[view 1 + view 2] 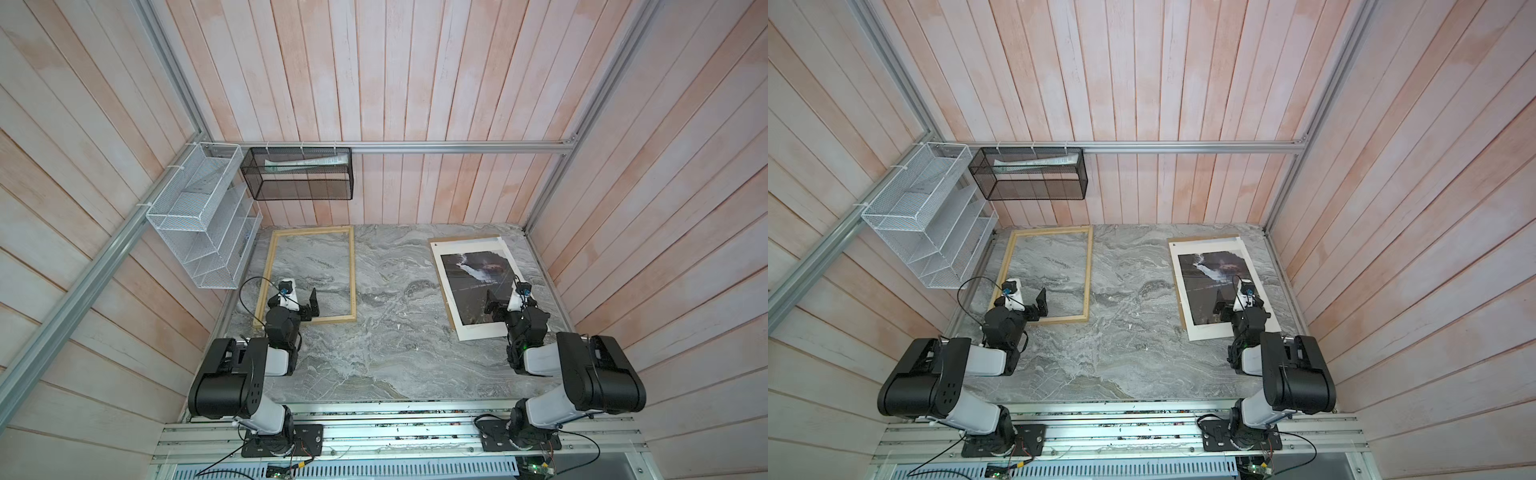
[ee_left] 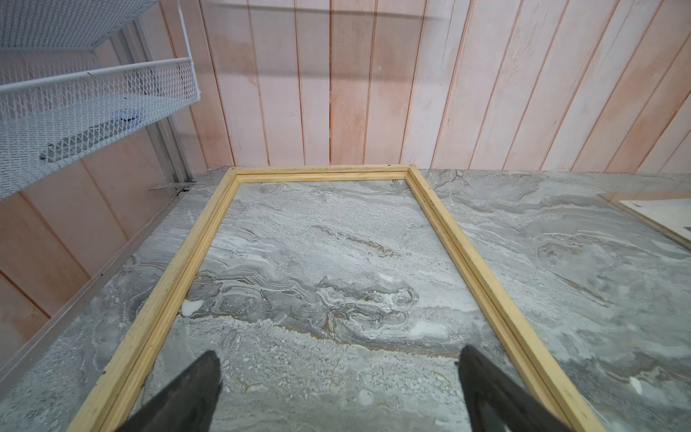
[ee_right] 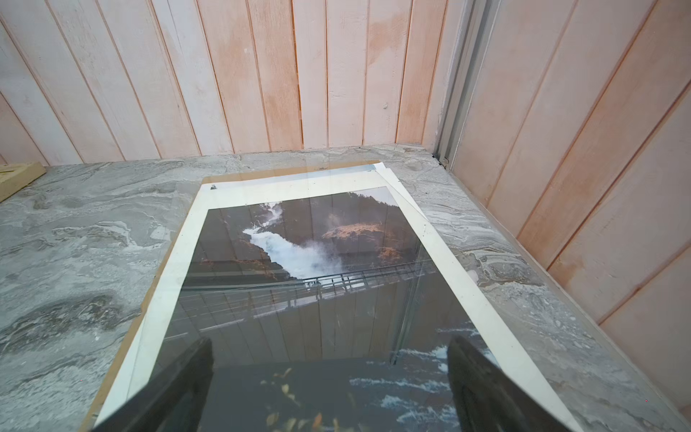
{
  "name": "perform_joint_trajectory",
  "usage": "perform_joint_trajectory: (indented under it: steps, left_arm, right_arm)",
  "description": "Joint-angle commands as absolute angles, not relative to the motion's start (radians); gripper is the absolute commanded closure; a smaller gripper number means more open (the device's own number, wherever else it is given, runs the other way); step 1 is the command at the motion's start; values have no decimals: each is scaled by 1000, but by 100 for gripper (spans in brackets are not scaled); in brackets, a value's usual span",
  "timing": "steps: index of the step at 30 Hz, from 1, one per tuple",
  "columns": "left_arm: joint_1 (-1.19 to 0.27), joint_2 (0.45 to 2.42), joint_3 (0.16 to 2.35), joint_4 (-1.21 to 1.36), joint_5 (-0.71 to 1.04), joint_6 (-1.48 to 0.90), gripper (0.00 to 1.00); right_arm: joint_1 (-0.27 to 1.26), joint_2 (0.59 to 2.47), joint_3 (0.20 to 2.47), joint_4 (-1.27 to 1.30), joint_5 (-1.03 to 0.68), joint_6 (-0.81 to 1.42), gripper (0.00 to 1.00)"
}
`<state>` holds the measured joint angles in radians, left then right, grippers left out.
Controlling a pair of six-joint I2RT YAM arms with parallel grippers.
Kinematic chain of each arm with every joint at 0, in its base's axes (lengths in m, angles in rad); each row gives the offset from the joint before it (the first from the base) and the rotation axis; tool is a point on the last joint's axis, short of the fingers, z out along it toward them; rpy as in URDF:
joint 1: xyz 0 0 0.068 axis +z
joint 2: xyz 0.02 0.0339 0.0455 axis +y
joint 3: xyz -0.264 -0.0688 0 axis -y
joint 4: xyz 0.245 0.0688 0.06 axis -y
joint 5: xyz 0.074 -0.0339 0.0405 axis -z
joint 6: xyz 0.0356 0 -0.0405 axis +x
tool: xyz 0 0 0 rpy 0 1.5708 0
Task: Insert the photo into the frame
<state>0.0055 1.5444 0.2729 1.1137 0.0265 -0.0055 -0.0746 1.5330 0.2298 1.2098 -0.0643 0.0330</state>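
The frame (image 1: 352, 274) (image 1: 1089, 274) is thin pale wood and lies flat at the back left of the marble table, with the marble showing through it. My left gripper (image 1: 302, 297) (image 1: 1030, 297) (image 2: 338, 351) hangs open above the frame's near end, inside its rails (image 2: 473, 262), holding nothing. The photo (image 1: 473, 282) (image 1: 1212, 286) (image 3: 299, 254) lies face up at the back right, a dark waterfall and bridge inside a white border. A glossy clear sheet seems to lie skewed on top of it. My right gripper (image 1: 505, 297) (image 1: 1231, 297) (image 3: 329, 339) hovers open over the photo's near half, empty.
A brown backing panel (image 3: 261, 176) sticks out under the photo. A white mesh rack (image 1: 199, 220) hangs on the left wall above the frame's corner. A black mesh basket (image 1: 299, 174) hangs on the back wall. The right wall stands close to the photo.
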Motion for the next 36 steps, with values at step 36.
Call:
perform_joint_trajectory:
  steps: [36]
  left_arm:
    - [20,1542,298,1091,21,-12,0]
  right_arm:
    - [-71,1516,245,1195,-51,37,2]
